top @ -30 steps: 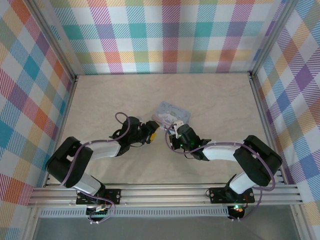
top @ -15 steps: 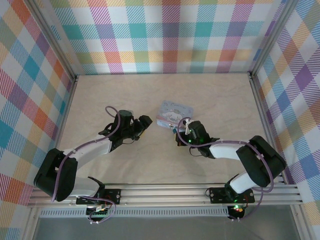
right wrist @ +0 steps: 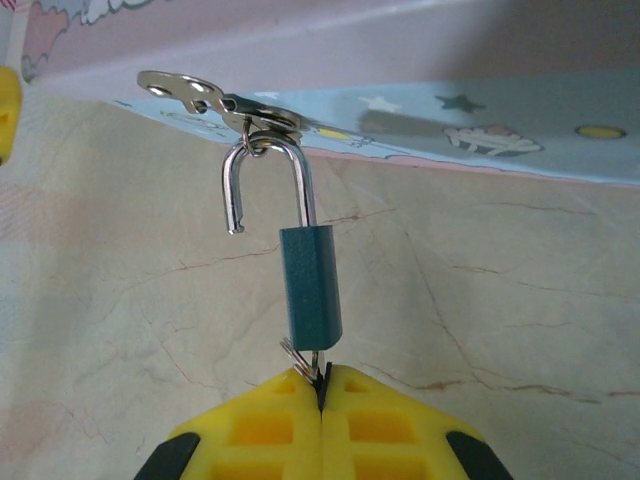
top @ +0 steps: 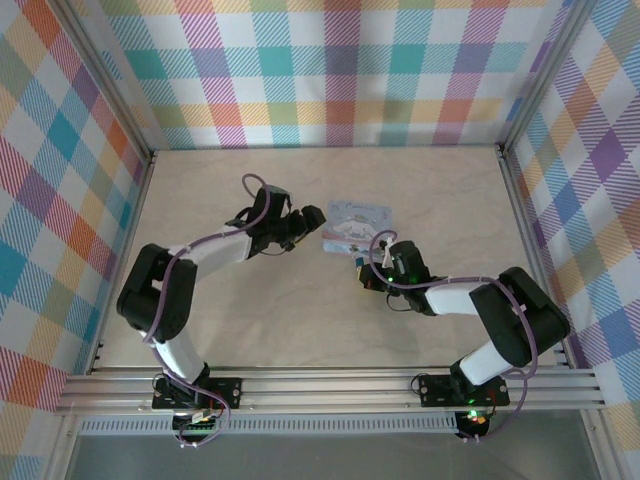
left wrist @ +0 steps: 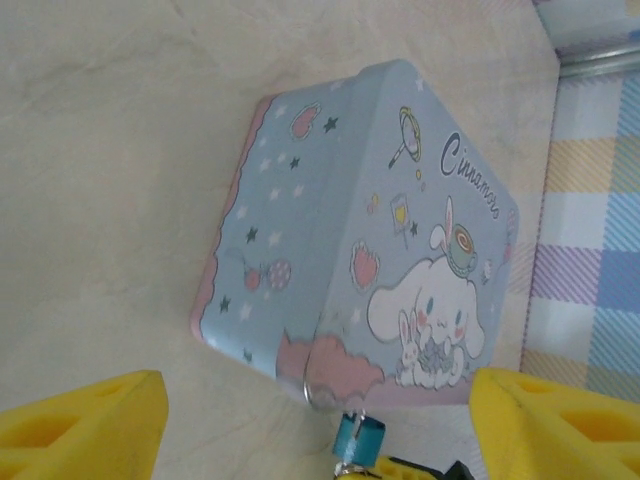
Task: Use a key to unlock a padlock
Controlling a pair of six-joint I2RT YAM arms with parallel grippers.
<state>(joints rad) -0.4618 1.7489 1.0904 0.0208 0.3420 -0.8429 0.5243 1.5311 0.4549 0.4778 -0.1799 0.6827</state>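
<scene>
Most of the key (right wrist: 318, 362) is hidden: only a sliver of metal and a bit of its ring (right wrist: 294, 351) show between the padlock (right wrist: 310, 285) and the yellow pads of the right gripper (right wrist: 322, 392), which is pinched tight on it. From above, the lock is too small and too covered by that gripper to read, and the left wrist camera cuts it off at the frame's lower edge. The right wrist camera shows it hanging at the near edge of the pale blue tin (left wrist: 380, 230), just right of the middle of the table (top: 250, 310). Its shackle (right wrist: 300, 170) is hooked through the tin's metal clasp (right wrist: 215, 100), with the short leg free of the body. The left gripper (top: 310, 222) is spread wide, holding nothing, just left of the tin. Half a second ago it sat nearer and further left; it has swung in beside the tin, while the right gripper has shifted to the right.
</scene>
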